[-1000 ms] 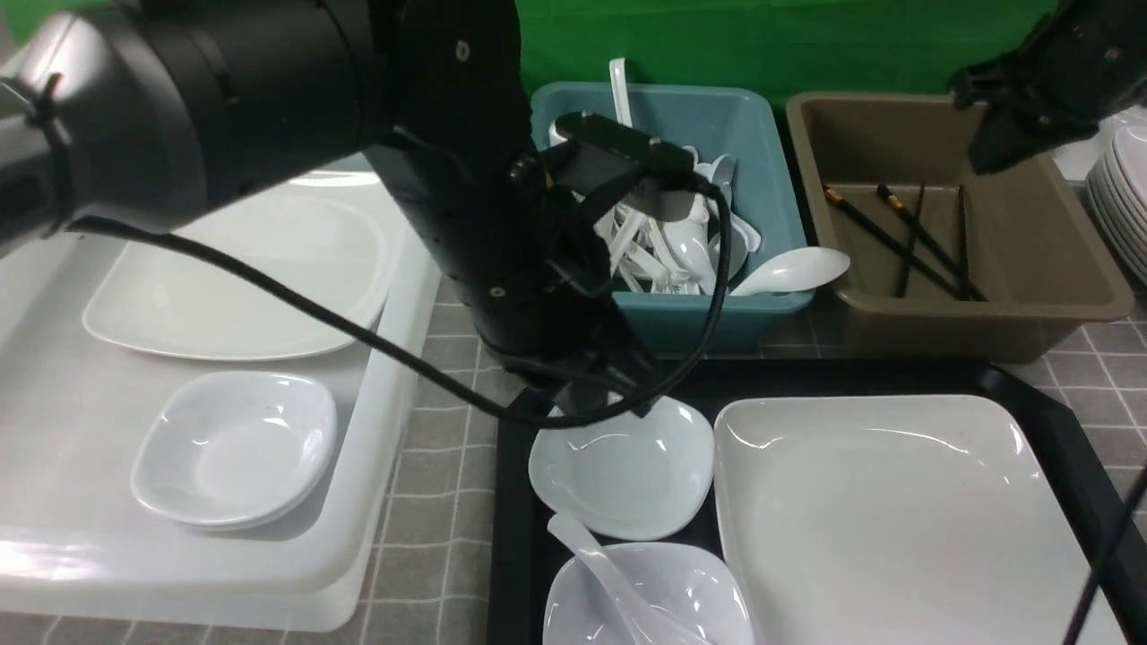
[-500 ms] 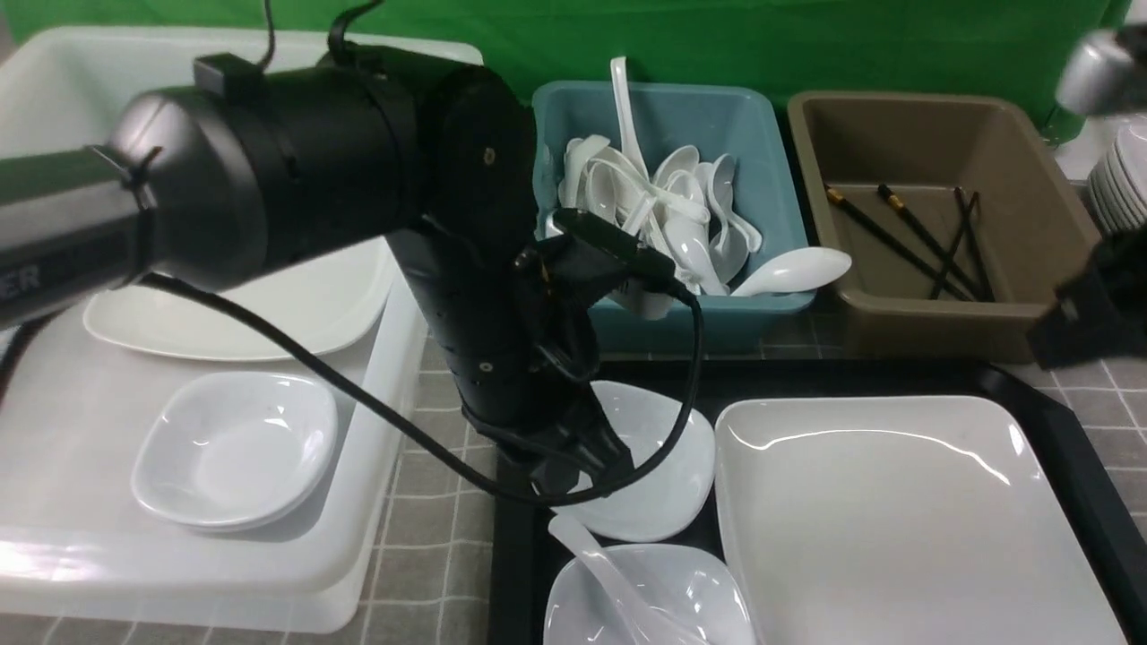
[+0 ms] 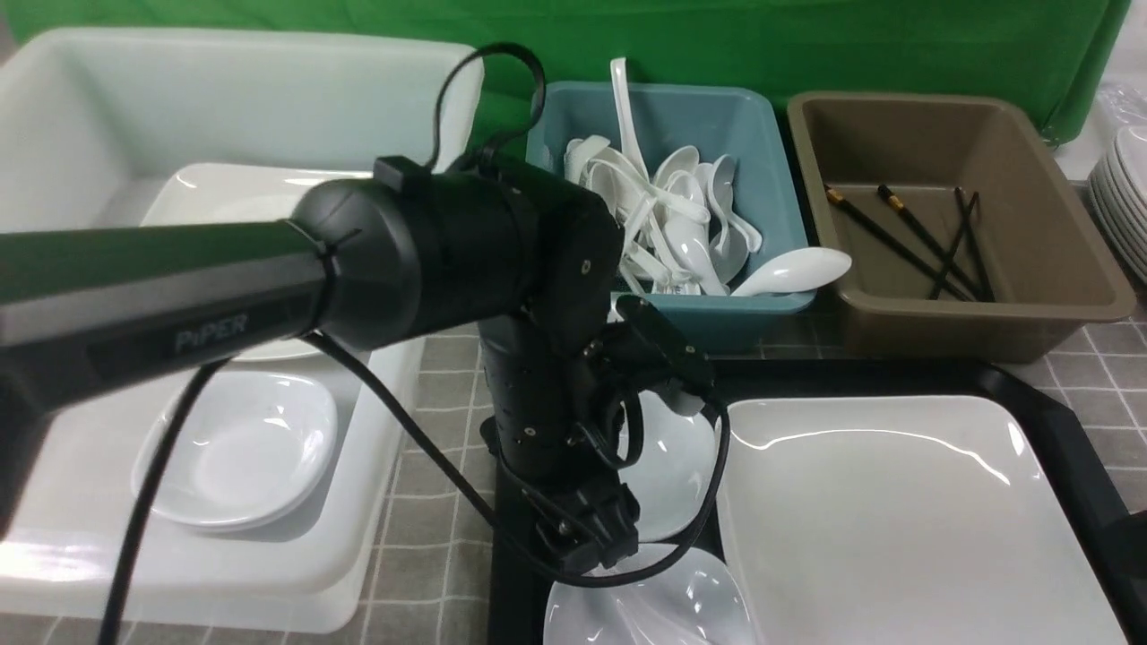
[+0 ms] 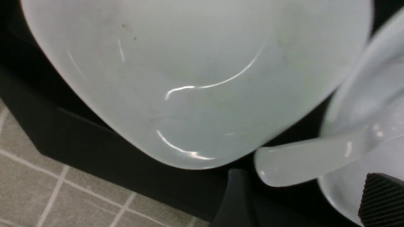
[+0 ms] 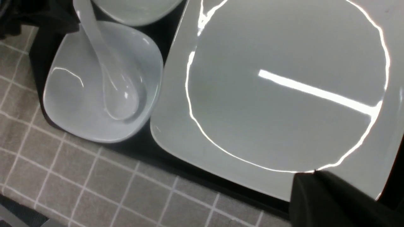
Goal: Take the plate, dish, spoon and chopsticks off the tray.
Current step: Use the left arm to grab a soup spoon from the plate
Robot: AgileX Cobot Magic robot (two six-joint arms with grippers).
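Your left pincer (image 4: 304, 195) stood apart at the handle, likely the best hold on the light, slippery, breakable spoon (image 4: 303, 160); your right pincer (image 5: 312, 186) was together.

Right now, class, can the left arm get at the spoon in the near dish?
Probably yes. The left tool hangs open just above the spoon, whose handle juts out over the rim of the dish. Nothing lies on the handle or blocks it.

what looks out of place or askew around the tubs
One white spoon hangs over the teal tub's front rim, its bowl sticking out toward the brown tub, while the other spoons lie inside.
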